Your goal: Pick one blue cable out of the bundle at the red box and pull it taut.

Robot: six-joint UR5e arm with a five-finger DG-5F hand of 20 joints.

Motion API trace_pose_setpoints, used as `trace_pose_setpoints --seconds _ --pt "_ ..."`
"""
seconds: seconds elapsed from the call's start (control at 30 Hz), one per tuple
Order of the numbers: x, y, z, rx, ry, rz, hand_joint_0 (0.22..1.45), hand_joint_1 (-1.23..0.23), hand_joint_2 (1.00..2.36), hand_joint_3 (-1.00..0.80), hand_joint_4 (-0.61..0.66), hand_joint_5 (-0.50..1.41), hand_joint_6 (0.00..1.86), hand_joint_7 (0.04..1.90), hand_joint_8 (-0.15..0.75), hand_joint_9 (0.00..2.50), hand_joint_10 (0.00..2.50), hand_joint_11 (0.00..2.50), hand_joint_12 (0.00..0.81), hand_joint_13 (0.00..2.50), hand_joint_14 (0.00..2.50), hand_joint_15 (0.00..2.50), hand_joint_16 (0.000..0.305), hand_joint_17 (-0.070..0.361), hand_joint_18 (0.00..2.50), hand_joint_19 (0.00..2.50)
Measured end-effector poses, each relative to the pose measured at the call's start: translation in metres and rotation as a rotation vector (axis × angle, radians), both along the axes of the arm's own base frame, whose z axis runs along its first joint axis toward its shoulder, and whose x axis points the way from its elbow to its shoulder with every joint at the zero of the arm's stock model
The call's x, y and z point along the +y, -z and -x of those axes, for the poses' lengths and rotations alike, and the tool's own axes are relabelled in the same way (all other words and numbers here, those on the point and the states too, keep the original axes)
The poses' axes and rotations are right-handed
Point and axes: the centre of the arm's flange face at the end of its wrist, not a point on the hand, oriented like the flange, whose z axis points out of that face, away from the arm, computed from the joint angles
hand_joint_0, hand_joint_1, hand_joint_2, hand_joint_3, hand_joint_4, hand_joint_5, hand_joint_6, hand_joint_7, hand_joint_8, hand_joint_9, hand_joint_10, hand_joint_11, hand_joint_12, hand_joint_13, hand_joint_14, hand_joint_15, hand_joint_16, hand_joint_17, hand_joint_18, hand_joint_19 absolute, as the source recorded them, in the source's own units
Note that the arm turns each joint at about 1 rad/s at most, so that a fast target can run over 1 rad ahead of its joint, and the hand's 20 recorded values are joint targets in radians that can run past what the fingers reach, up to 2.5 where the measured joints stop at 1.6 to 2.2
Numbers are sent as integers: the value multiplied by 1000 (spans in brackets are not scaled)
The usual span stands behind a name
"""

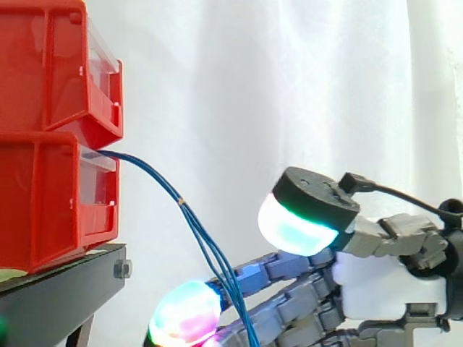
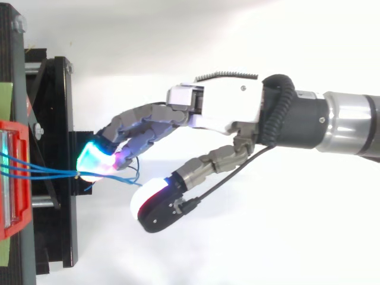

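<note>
White curtain (image 1: 275, 79) behind black stand (image 1: 58, 285)

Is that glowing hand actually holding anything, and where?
Nothing gripped, it seems: the blue cables cross the hand's straight fingers, thumb apart.

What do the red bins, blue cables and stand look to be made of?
The red bins look like glossy moulded plastic, with clear front panels. The blue cables seem thin wire in smooth plastic sheathing: they hang in soft curves. The stand is probably matt black metal, judging by the bolt at its edge.
</note>
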Motion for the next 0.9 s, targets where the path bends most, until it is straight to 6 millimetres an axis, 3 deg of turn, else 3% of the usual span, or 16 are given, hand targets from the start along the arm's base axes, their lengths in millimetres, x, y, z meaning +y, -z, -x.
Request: trace_pose_setpoints --seconds 0.13,0.3,0.5,0.7,0.9 --pt "0 8 -18 -19 -2 -10 489 -708 1000 -500 340 -160 502 716 357 669 7 264 383 340 5 134 62 138 170 179" --pt "-2 8 -24 -32 -3 -15 491 -704 1000 -500 350 -153 502 744 357 668 5 266 384 338 5 134 61 138 167 165" --pt "-4 8 -25 -36 1 -16 532 -710 1000 -500 350 -118 502 954 345 631 6 274 377 309 6 136 59 133 127 145" --pt "-4 3 -28 -45 -1 -16 562 -739 1003 -439 254 -101 501 1196 339 556 8 270 380 254 5 129 59 133 68 116" --pt "-6 -2 -30 -56 0 -18 588 -766 1009 -317 192 -139 667 1010 332 497 6 287 379 214 4 116 59 132 29 95"
